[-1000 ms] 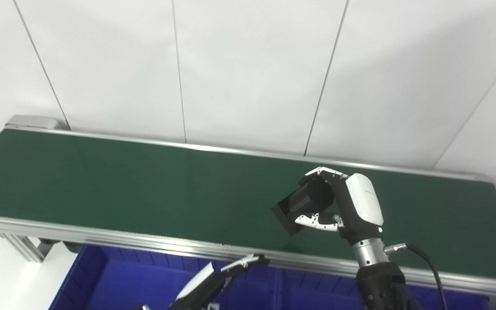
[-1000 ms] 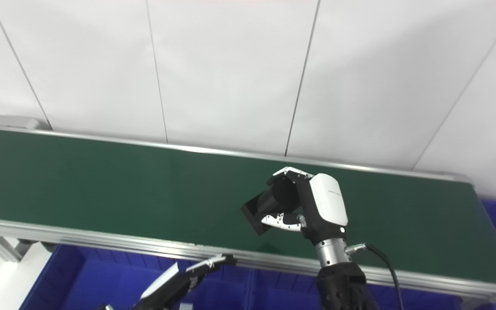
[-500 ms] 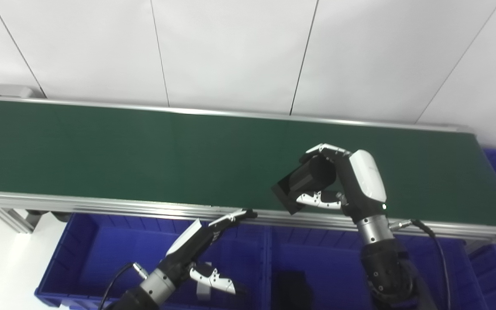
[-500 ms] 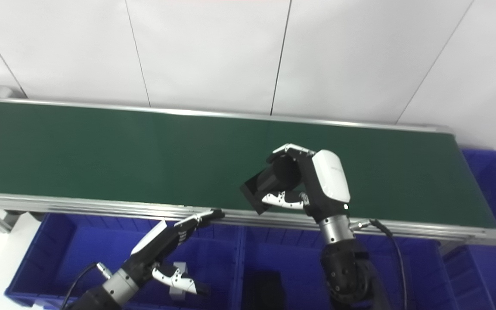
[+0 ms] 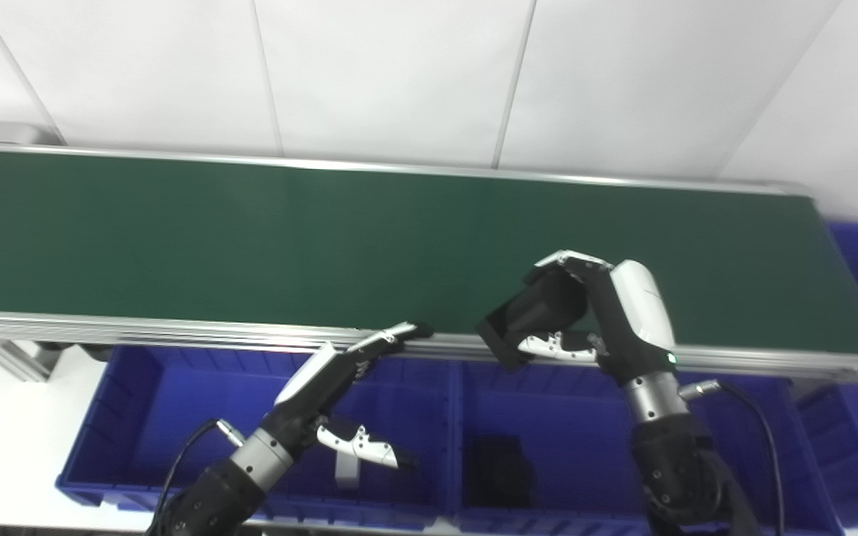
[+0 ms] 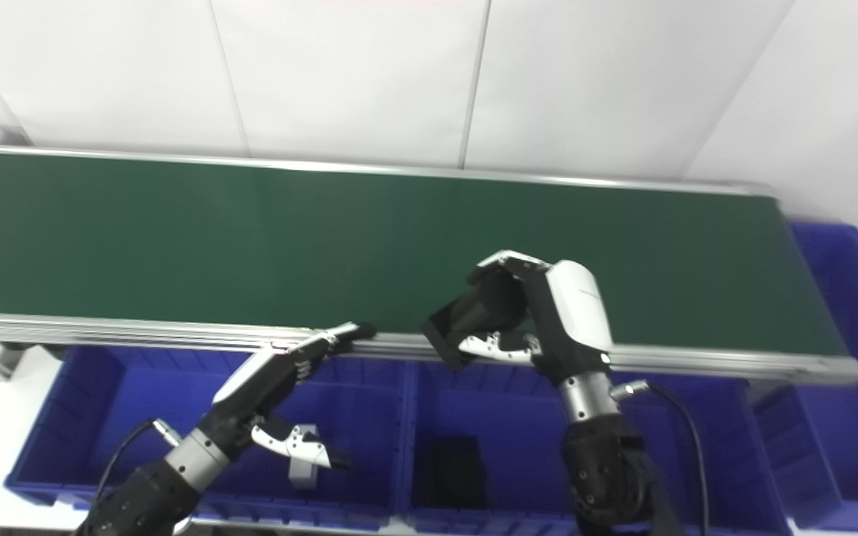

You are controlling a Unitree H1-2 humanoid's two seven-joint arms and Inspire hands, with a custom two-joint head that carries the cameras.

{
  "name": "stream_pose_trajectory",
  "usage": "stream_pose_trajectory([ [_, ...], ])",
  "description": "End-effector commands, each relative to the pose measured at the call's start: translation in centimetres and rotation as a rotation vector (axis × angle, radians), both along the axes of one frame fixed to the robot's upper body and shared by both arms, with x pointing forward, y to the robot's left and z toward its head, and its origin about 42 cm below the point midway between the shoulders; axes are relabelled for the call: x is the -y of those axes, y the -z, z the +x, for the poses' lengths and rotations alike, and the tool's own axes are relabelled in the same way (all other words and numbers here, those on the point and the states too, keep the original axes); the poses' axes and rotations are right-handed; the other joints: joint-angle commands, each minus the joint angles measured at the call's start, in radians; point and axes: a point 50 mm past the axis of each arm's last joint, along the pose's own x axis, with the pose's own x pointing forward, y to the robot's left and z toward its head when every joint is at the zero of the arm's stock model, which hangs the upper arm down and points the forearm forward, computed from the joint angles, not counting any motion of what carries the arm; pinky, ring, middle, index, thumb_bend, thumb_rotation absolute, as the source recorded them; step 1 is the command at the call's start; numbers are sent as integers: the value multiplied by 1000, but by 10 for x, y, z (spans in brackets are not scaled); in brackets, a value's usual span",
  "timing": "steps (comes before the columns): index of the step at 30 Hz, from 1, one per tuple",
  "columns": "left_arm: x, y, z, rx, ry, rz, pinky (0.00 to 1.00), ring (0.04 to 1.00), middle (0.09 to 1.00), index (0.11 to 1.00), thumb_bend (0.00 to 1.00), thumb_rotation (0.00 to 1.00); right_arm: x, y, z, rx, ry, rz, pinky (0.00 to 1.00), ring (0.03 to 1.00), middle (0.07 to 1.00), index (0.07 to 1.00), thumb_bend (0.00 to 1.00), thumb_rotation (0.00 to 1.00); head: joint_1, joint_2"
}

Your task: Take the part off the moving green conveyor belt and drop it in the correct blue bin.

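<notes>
Right hand fingers: curled over the top of a black motor-like part (image 5: 529,320), thumb (image 5: 548,347) pressed under it, so the part is clamped between them.
Right hand (image 5: 608,320): raised above the near edge of the belt, white back plate facing right, wrist and dark forearm coming up from the bottom right with a cable trailing beside them.
Black part: a dark cylinder ending in a square plate, tilted with the plate end low and to the left; it hangs over the near rail of the conveyor, above the far edge of the middle bin.
Left hand fingers: stretched out straight and close together, gripping nothing; the tips lie at the near rail of the conveyor, thumb pointing right and downward over the left bin.
Left hand (image 5: 339,372): held over the left bin, forearm rising from the bottom left.
Green conveyor belt (image 5: 250,238): runs left to right across the scene, silver rails along the near and far sides.
Blue bins (image 5: 124,417): in a row below the near rail; another stands at the right end of the belt.
Middle bin (image 6: 474,387): holds a dark object (image 6: 459,461) on its floor.
Left bin: a small pale piece (image 6: 301,461) stands inside, just beside the left thumb.
Wall (image 5: 399,74): white panels behind the belt.
</notes>
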Motion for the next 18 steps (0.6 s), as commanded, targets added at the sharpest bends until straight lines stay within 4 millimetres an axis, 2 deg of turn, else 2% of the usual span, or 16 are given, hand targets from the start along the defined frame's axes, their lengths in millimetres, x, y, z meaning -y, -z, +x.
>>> stream_pose_trajectory([
  [1, -1, -18, 8, 68, 9, -20, 933, 944, 936, 870, 924, 217, 5, -11, -3, 30, 9, 7, 289, 360, 479, 528, 511, 0, -4, 6],
  [10, -5, -21, 11, 67, 11, -25, 935, 944, 934, 866, 927, 202, 20, 5, -18, -87, 68, -6, 310, 376, 495, 515, 514, 0, -24, 25],
  [18, -8, -23, 13, 70, 13, -15, 931, 945, 935, 868, 926, 198, 35, 23, -23, -144, 99, -127, 321, 369, 491, 522, 513, 0, -32, 35],
])
